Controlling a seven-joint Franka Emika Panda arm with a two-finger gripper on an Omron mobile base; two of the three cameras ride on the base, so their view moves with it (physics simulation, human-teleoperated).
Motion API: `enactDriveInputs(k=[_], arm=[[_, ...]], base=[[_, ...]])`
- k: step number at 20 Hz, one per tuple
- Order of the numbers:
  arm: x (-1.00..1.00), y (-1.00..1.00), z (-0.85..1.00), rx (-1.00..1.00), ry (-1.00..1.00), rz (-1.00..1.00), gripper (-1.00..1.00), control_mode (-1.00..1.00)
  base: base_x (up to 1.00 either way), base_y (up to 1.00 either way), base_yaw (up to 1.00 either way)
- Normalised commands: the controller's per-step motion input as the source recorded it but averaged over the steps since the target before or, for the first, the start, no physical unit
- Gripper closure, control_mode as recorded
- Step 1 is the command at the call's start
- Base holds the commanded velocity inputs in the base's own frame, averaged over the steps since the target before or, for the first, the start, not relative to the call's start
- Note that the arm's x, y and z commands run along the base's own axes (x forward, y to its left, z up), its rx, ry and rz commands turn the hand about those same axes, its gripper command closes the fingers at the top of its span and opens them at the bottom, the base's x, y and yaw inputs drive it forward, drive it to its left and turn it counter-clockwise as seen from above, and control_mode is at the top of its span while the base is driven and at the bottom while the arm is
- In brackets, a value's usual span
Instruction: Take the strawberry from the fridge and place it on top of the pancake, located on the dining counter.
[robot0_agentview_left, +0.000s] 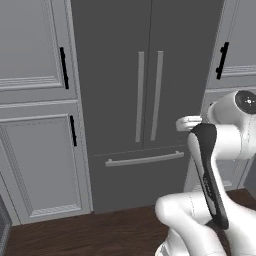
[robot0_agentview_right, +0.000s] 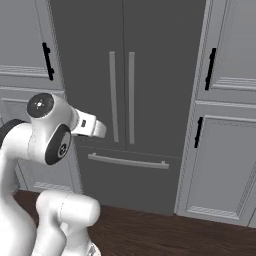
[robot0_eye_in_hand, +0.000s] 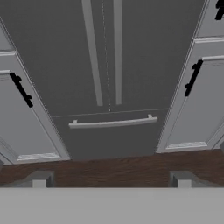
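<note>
The fridge (robot0_agentview_left: 145, 100) stands shut, its doors bearing no writing, between panelled cabinets (robot0_agentview_left: 35, 110). The hand (robot0_eye_in_hand: 111, 181), fingers spread apart and holding nothing, faces it across bare wooden floor (robot0_eye_in_hand: 109, 168).

The fridge (robot0_agentview_left: 145, 75) presents a matt dark grey face with smooth pale grey bar handles (robot0_agentview_left: 149, 96), flanked by matt light grey panelled cabinets (robot0_agentview_left: 37, 100) above glossy dark wood flooring (robot0_agentview_left: 100, 232).

We count one fridge (robot0_agentview_left: 145, 90) with two vertical bar handles (robot0_agentview_left: 149, 96) and one drawer handle (robot0_agentview_left: 144, 159), plus four black cabinet handles (robot0_eye_in_hand: 21, 89).
</note>
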Motion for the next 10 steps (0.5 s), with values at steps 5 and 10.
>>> enactDriveInputs(k=[5, 10], arm=[[1.00, -0.03, 0.00, 0.00, 0.00, 0.00, -1.00, -1.00], [1.00, -0.04, 0.00, 0.00, -0.01, 0.00, -1.00, -1.00]], base=[[0.00, 0.00, 0.00], [0.00, 0.00, 0.00]])
